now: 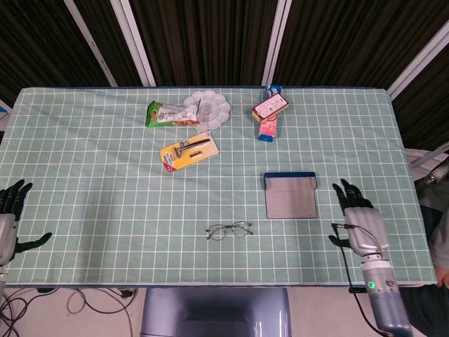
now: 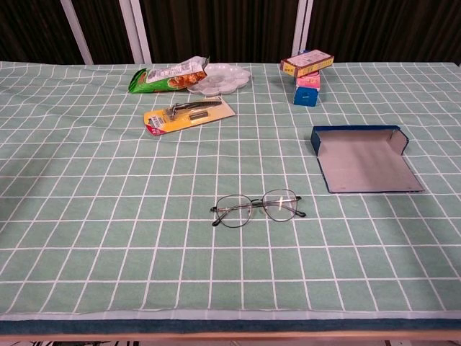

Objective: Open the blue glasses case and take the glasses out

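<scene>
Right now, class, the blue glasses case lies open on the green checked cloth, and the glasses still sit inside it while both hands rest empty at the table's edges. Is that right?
Not quite. The glasses are not inside the blue glasses case; they lie on the cloth beside it, apart from it, as the chest view shows. The rest holds: the case is open, and the head view shows the left hand and right hand empty at the edges.

— How is the light behaving?
— It is falling evenly from overhead, lighting the green checked cloth (image 1: 105, 175) brightly while the background is staying dark.
— Shadows, glare?
— Only faint, soft shadows are showing; no glare. Both views are staying sharp, with grid lines bending slightly near the edges.
</scene>
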Tool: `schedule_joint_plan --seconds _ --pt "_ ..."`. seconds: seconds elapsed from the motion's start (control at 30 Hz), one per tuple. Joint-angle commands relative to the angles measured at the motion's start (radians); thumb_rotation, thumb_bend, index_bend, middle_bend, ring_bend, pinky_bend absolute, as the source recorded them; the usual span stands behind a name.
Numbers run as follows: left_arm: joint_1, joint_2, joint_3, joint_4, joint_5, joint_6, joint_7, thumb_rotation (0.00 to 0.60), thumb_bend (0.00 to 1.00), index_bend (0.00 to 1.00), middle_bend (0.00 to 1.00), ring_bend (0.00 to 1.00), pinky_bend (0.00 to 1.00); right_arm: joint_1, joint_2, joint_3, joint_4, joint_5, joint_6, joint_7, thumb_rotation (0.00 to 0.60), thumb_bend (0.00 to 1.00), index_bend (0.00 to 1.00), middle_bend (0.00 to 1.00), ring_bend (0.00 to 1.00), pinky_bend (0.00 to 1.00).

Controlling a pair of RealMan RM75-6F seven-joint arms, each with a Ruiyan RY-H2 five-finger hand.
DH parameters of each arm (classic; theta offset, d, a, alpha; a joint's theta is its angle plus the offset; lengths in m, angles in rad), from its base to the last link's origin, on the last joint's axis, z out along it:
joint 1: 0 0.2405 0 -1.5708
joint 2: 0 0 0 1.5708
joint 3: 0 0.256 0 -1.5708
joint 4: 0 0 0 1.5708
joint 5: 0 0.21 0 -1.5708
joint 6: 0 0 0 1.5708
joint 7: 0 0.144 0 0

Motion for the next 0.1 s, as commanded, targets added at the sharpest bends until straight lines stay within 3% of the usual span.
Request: schedule_joint_plan --seconds 0.03,0.1 --pt "0.005 0.002 0.003 -0.003 -0.002 0.007 0.014 0.600 0.02 0.00 0.00 0.00 0.00 -0.082 0.079 -0.060 0.057 -0.083 0.017 0.099 0.600 0.04 0.00 0.00 0.00 0.24" --pt "0.007 0.002 0.000 -0.004 -0.008 0.011 0.018 0.600 0.02 0.00 0.00 0.00 0.00 -0.118 0.088 -0.067 0.103 -0.116 0.034 0.153 0.600 0.04 0.00 0.00 0.00 0.24"
